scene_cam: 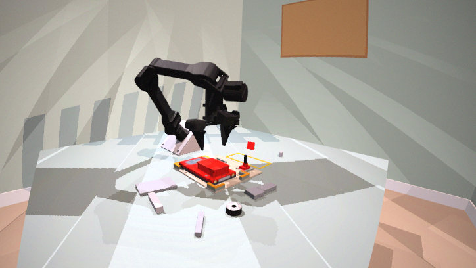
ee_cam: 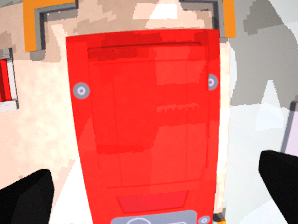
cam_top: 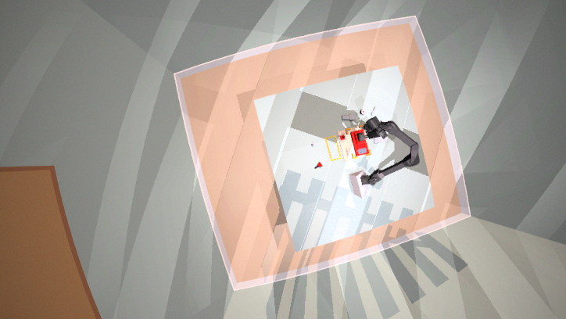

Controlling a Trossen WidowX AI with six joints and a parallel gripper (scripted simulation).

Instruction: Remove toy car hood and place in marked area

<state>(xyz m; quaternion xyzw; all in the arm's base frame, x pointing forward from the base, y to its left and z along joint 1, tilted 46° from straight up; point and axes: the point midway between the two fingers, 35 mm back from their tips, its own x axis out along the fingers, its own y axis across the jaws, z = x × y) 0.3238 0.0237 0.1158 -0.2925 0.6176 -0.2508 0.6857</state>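
The red toy car (cam_top: 363, 145) (scene_cam: 188, 169) (ee_cam: 76, 65) sits on a pale board (scene_cam: 256, 173) (ee_cam: 35, 130) between orange corner pieces. Its hood, a raised red block (scene_cam: 214, 167) (ee_cam: 127, 115), is on the car. My gripper (scene_cam: 212, 147) (ee_cam: 160, 173) is open and empty above the car. In the wrist view its fingers stand wide, one on each side of the car. In the top view the arm hides the fingertips. The marked area, a yellow outline (cam_top: 328, 149) (scene_cam: 254, 157), lies beside the board with nothing inside it.
A red block with a black post (scene_cam: 244, 165) stands on the board near the marked area. A red and black piece (cam_top: 319, 164) (scene_cam: 250, 145) lies beyond that area. Grey blocks (cam_top: 348, 117) (scene_cam: 256, 192), a black-and-white roll (scene_cam: 233, 209), a pale slab (scene_cam: 156, 185) and pale bars (scene_cam: 198, 224) lie around the board.
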